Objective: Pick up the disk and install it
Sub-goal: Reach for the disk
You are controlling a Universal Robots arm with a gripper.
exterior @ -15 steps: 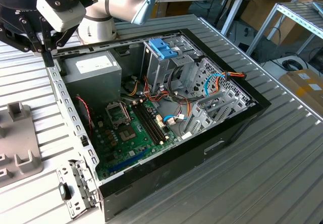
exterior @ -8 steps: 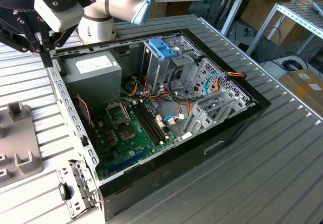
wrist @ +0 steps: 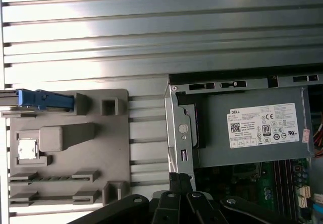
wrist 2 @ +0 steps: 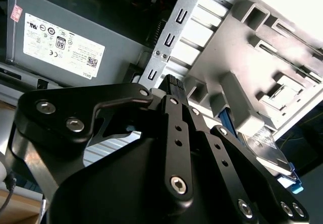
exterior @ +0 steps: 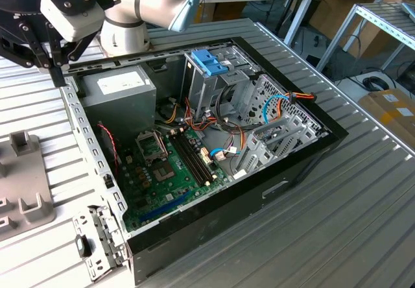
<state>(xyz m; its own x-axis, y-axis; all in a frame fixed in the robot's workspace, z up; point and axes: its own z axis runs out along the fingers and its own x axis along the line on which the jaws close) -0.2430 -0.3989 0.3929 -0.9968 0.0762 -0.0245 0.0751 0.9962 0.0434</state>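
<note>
Grey metal in a light-blue plastic frame, the disk (wrist: 44,99) will likely feel dense and rigid for its size. I judge it fragile too: knocks and squeezing on the flat faces could harm it. The blue side rails look like the safest place to take hold, since bare metal may slip between hard fingers. It stands on its edge in a slot at one corner of a grey plastic holder (wrist: 65,148). That holder lies on the ribbed metal surface (wrist: 161,32) beside the open computer case (wrist: 176,113). In the second wrist view the disk (wrist 2: 265,148) shows past the holder's far edge.

The claw (wrist: 181,179) appears closed, fingertips together, with nothing between them. It hangs above the case's metal rim, between the holder and the power supply (wrist: 252,133), touching neither as far as I can tell. The disk is well apart from it. In the exterior view the claw (exterior: 57,74) sits over the case's corner. Further off, the drive cage (exterior: 207,74) stands upright inside the case.
</note>
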